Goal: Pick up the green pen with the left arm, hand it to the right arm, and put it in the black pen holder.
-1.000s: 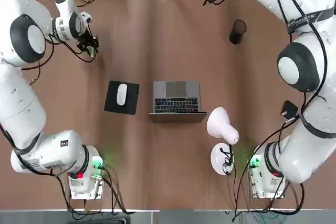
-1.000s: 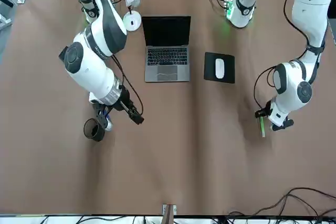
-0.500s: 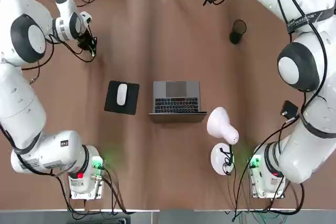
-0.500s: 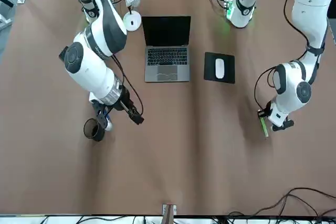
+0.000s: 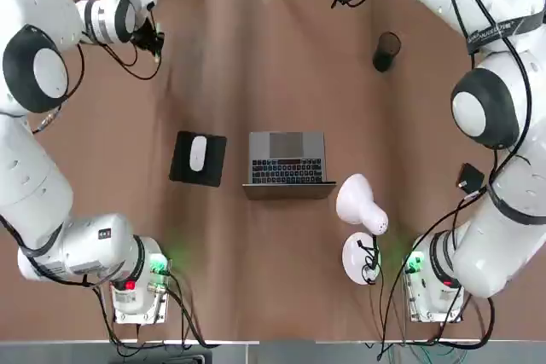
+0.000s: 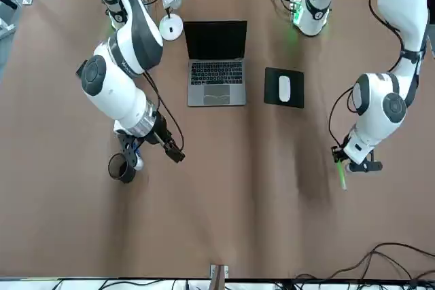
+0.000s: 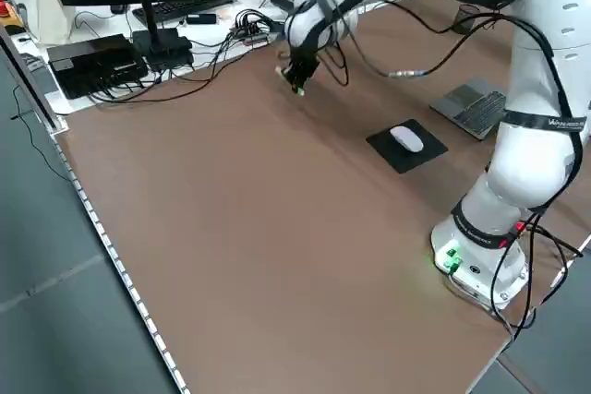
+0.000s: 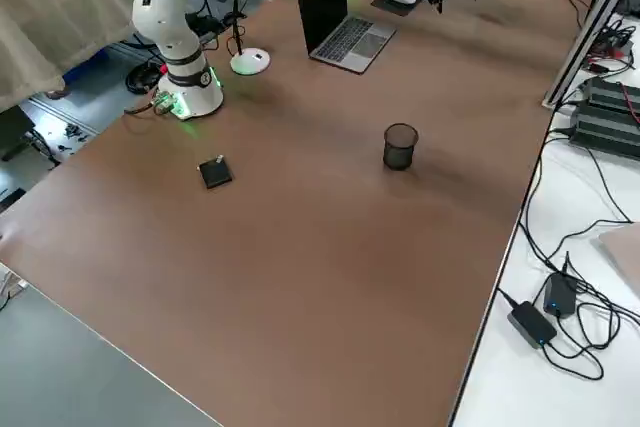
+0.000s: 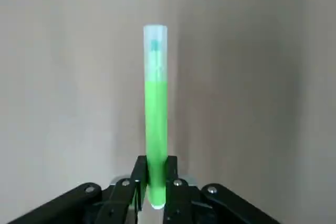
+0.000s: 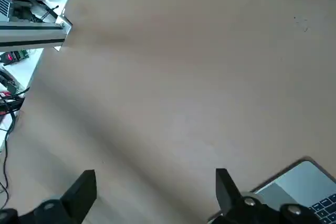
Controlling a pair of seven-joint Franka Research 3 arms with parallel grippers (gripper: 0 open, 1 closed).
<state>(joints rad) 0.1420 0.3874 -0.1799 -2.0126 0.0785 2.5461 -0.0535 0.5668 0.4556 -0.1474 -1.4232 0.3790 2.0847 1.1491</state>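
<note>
Green stick-shaped pen with a paler tip (image 9: 156, 129) is clamped between the black fingers of the left gripper (image 9: 156, 182), its long axis running out beyond them, paler tip foremost, over the brown table (image 5: 273, 296). The right gripper (image 10: 157, 192) is spread wide, empty.

Brown tabletop (image 7: 249, 228), grey floor (image 7: 65, 256), beige curtain (image 8: 60, 17)

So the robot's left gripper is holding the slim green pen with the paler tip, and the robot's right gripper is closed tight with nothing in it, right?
Not quite: the right gripper isn't closed; its two fingers stand wide apart with nothing between them, as the right wrist view shows. The left gripper does hold the slim green pen with the paler tip.
</note>
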